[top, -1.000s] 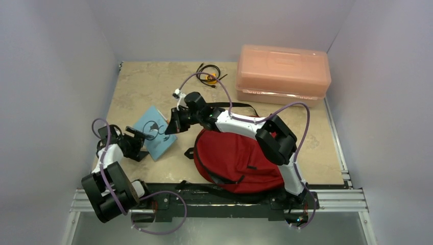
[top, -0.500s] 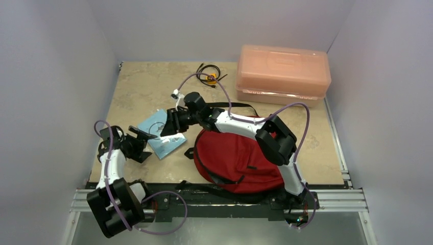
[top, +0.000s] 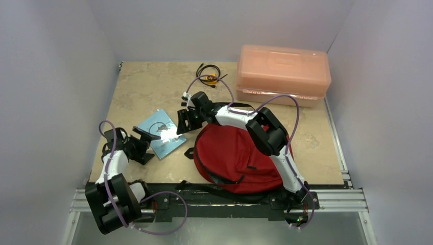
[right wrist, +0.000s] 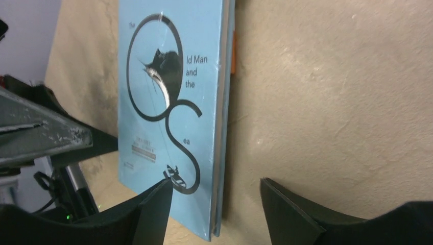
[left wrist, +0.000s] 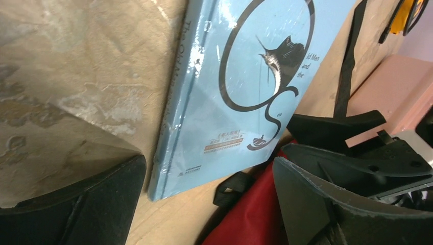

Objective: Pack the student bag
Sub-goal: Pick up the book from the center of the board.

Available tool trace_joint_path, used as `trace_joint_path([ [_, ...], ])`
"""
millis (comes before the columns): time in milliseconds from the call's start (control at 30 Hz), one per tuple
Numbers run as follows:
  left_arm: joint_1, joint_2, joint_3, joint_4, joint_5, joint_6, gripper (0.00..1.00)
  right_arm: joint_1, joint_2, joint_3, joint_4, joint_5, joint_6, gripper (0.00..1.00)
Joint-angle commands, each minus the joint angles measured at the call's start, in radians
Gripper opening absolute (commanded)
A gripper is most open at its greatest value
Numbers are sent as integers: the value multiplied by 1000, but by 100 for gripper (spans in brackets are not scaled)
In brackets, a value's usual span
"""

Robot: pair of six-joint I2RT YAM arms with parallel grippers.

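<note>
Dark red and soft, the student bag [top: 235, 161] lies flat at the near edge of the table [top: 138, 87], right of the middle, with the right arm reaching over its far side. A black strap [top: 240, 105] trails from the bag's far end onto the tabletop.

Just left of the bag, a thin light-blue book [top: 162, 133] lies flat on the table, cover up. Its glossy cover catches the light and shows a black looping letter design with a marlin; the words "Man and the Sea" can be read in the wrist views.

Both grippers meet at this book. The left gripper [top: 150, 137] comes in low from the near left, its two fingers spread wide with the book's near corner [left wrist: 168, 189] in front of the gap and nothing pinched. The right gripper [top: 177, 128] comes in from the bag side, fingers likewise parted, the book's long edge [right wrist: 219, 127] lying ahead of them. I cannot tell whether either finger touches the cover.

At the far right corner stands a pink translucent box [top: 282, 74], lid on. A small coil of black cable [top: 209, 73] lies just beside it, to its left.
</note>
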Motion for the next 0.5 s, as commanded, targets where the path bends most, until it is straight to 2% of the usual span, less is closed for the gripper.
trace_joint_path([
  [0,-15,56,-20,97,-14,11,94,-23,6,45,-2,-59,-51,69],
  [267,-21,109,-40,139,-5,7,90,-64,70,-21,183,-394,119,68],
  [467,-24,99,-55,153,3,-5,89,-64,137,-16,268,-499,256,62],
])
